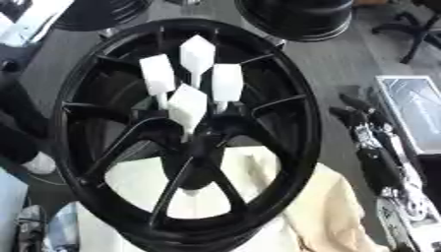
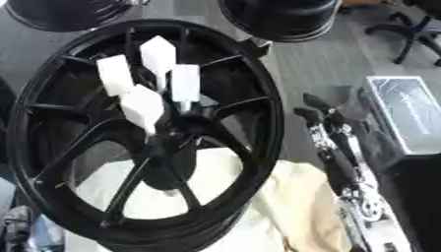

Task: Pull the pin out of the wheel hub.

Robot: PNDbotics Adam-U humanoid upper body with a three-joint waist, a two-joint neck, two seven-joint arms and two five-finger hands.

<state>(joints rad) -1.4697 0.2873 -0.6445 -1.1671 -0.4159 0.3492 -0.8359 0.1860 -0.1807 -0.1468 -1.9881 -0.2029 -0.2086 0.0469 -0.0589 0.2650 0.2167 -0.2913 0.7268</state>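
A black wheel (image 1: 185, 133) fills the middle of my view, lying tilted on a cream cloth (image 1: 319, 206) that shows through its spokes and spills out to the right. Four white pins (image 1: 187, 106) stand in the hub (image 1: 203, 135), each a white cube on a thin stem. Counting from the left: one (image 1: 158, 75) at the left, one low in front, one (image 1: 197, 55) highest at the back, and one (image 1: 227, 82) at the right. They crowd close together over the hub's centre, all seated, none lifted free.

Two more black wheels lie beyond on the grey floor, one (image 2: 60, 12) at upper left and one (image 2: 280, 17) at upper right, both cut off by the top edge.

To the right of the wheel my right hand (image 2: 323, 115) reaches in from the lower right, its dark fingers relaxed and apart, holding nothing and clear of the rim. Just past it sits a box (image 2: 405, 113) with a pale grey, shiny top.

My left hand does not show.
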